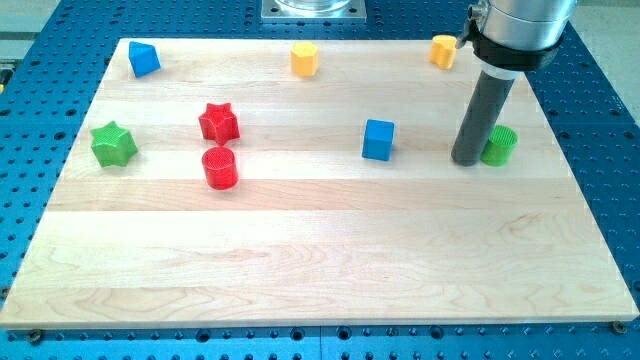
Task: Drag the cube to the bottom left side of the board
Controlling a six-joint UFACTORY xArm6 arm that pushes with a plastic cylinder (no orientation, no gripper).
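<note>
Camera view shows the blue cube (378, 139) sitting right of centre on the wooden board (300, 250), upright, with its lighter top face and two darker side faces visible, well apart from every other block. It looks like a small rigid plastic piece, so I judge it light and stiff, likely to slide easily on the smooth wood and to spin if pushed off-centre. There is no claw on this arm to be released or clenched, only a rod, so nothing can be taken hold of; the contact should be on the cube's upper right side, square to the face, to drive it toward the view's bottom left. My tip (466, 160) rests on the board to the cube's right, apart from it and just beside the green cylinder (499, 146). The red cylinder (219, 168) and red star (218, 122) lie near the straight path and could be clipped.
</note>
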